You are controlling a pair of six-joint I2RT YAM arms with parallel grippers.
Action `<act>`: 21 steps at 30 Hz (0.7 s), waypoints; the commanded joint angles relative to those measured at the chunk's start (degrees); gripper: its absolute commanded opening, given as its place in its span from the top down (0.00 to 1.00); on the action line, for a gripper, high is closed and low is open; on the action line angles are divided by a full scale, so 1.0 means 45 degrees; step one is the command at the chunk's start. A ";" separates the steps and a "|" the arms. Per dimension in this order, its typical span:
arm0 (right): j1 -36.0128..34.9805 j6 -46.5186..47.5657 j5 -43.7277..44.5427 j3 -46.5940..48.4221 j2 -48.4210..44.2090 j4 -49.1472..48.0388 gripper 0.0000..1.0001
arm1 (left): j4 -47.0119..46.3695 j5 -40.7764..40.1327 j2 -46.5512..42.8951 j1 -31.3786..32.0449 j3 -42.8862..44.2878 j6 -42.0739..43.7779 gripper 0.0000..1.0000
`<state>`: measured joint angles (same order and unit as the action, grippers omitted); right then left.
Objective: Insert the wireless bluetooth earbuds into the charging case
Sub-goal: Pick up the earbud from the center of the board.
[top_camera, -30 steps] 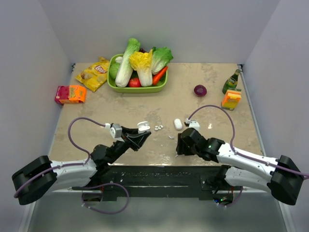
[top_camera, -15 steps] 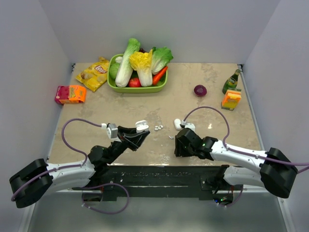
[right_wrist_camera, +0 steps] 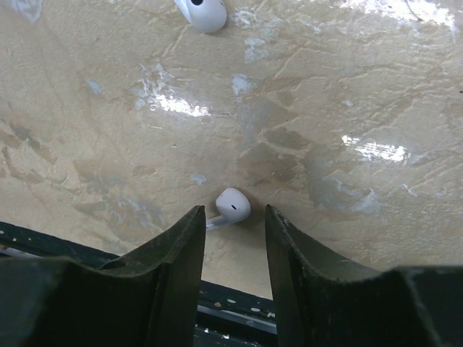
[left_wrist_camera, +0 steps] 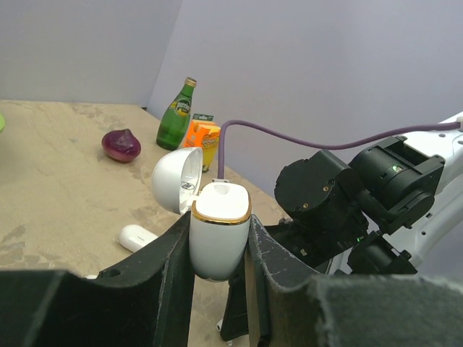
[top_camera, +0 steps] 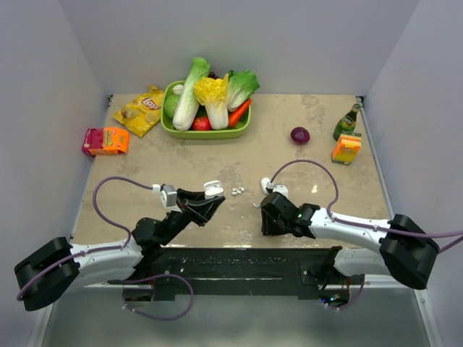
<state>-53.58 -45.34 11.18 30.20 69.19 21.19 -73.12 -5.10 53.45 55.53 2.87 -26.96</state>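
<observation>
At lower centre of the top view, the left tool (top_camera: 208, 199) pinches the open charging case (top_camera: 213, 189) above the bench (top_camera: 318, 130). To its right, the right tool (top_camera: 262, 210) points down. In the left wrist view the case stands upright at mid-frame, its lid tipped back leftward. In the right wrist view the right tool's jaws stand spread on either side of one earbud (right_wrist_camera: 233, 204), which lies on the bench at lower centre.

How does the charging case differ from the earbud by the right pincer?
The charging case is clamped upright in the left pincer, off the table, with its lid open. The earbud lies loose on the table between the spread fingers of the right pincer. The charging case is far bigger than the earbud. The charging case has a gold rim and the earbud is plain. Both are glossy white.
</observation>
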 commanded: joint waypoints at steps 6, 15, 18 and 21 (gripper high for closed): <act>-0.0436 0.0135 0.0426 0.0556 0.0971 -0.0373 0.63 | -0.4747 0.0099 -0.0334 -0.0035 -0.1224 -0.0200 1.00; -0.0534 0.0115 0.0484 0.0575 0.1207 -0.0510 0.81 | -0.4669 -0.0057 -0.0628 -0.0035 -0.1479 -0.0200 1.00; -0.0573 0.0115 0.0465 0.0517 0.1227 -0.0646 0.91 | -0.4707 -0.0077 -0.0628 -0.0035 -0.1518 -0.0200 1.00; -0.0593 0.0173 0.0504 0.0419 0.1110 -0.1055 1.00 | -0.4727 -0.0077 -0.0628 -0.0035 -0.1556 -0.0220 1.00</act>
<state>-55.66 -44.93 12.45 32.34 73.76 17.96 -73.17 -4.93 51.22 55.51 2.87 -27.07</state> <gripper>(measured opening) 0.235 0.333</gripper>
